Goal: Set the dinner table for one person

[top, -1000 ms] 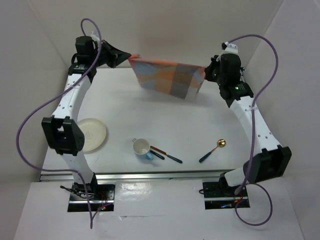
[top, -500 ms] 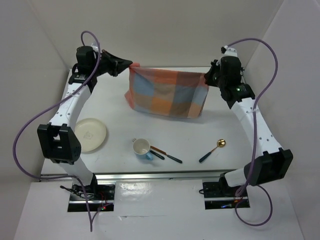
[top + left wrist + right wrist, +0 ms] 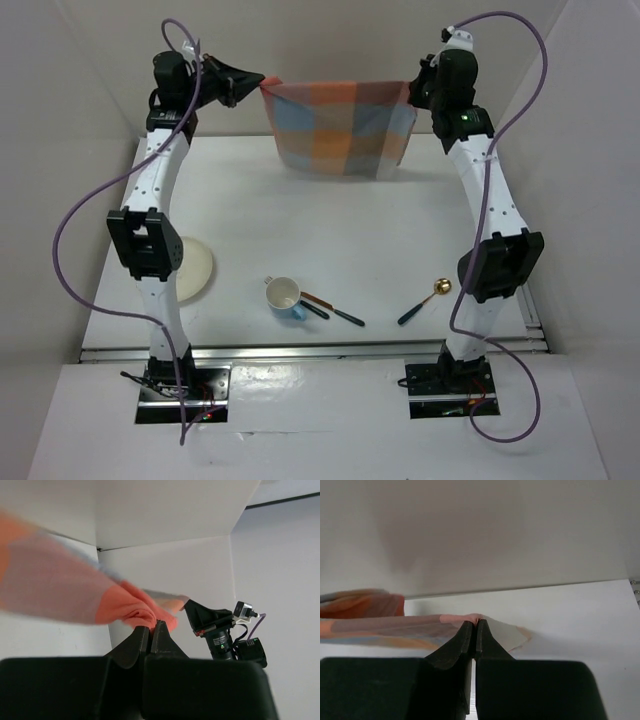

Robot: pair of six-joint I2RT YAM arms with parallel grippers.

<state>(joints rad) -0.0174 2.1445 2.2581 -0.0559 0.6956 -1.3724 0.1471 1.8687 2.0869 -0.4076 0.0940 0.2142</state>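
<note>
Over the last second both arms have reached further forward and a little higher. That has carried the checked cloth (image 3: 340,125) up until it hangs stretched between the left claw (image 3: 262,82) and the right claw (image 3: 410,92), seemingly clear of the white surface (image 3: 400,240) below them. Each claw is clenched on an upper corner, so the lift probably sets up laying the cloth flat, while the plate (image 3: 200,268) and cup (image 3: 284,296) wait well below, toward the arm bases.
</note>
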